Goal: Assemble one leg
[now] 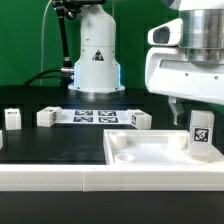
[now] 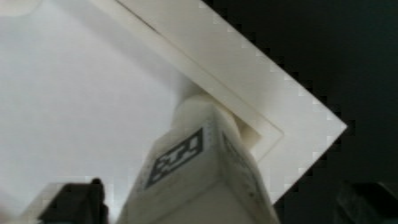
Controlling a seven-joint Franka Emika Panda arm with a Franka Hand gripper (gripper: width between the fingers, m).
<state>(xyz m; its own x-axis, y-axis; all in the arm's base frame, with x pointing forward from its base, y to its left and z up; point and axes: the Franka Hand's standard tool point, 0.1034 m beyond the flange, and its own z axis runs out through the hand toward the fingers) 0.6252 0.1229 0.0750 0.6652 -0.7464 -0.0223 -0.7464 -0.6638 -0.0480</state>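
Note:
A leg (image 1: 202, 133), a small white block with a black-and-white tag, stands upright at a corner of the large flat white panel (image 1: 140, 152) on the exterior view's right. My gripper (image 1: 193, 108) hangs just above it, open, with one finger (image 1: 173, 108) clear of the block's side. In the wrist view the same leg (image 2: 205, 160) rises between my two dark fingers (image 2: 71, 203), and my gripper (image 2: 217, 208) straddles it with small gaps on both sides. The panel's corner (image 2: 294, 110) lies beneath the leg.
Three more legs (image 1: 12, 118) (image 1: 46, 117) (image 1: 138, 120) lie on the black table behind the panel. The marker board (image 1: 95, 116) lies flat between them. The arm's white base (image 1: 97, 60) stands at the back.

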